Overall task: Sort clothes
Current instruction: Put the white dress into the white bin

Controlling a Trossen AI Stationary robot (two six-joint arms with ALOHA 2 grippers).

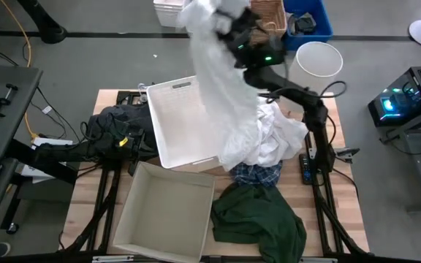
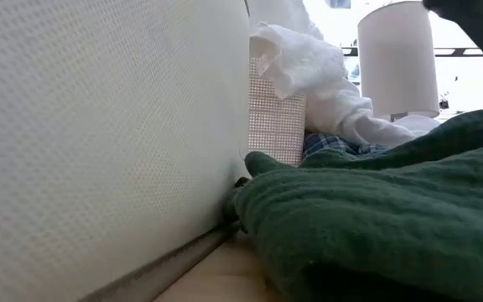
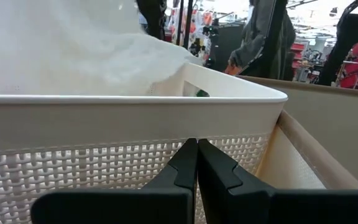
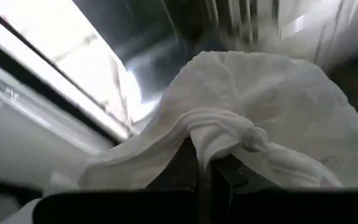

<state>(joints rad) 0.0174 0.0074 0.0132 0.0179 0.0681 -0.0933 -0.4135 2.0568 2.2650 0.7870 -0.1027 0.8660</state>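
My right gripper point(image 1: 229, 29) is raised high over the table's far edge and shut on a large white garment point(image 1: 221, 88). The garment hangs down over the white slotted basket point(image 1: 177, 117) to a pile of white clothes point(image 1: 280, 139). A blue-and-white plaid shirt point(image 1: 258, 174) lies under the pile, and a dark green garment point(image 1: 258, 219) lies near the front edge. Black clothes point(image 1: 119, 120) lie left of the basket. My left gripper point(image 3: 197, 158) is shut and empty, close before the basket's left wall point(image 3: 104, 162). My right gripper pinches a bunched, twisted fold of the white garment point(image 4: 219, 130) between its two fingers; several layers are gathered there. The upper end drapes over the fingers. The rest hangs below the gripper, and its lower end point(image 1: 251, 142) lies on the pile of white clothes.
A beige open box point(image 1: 167, 212) stands at the front left, against the basket. Beyond the far edge stand a white cylindrical lampshade point(image 1: 319, 58), a wicker basket point(image 1: 269, 14) and a blue bin point(image 1: 309, 22). In the low view the green garment point(image 2: 376, 218) fills the foreground.
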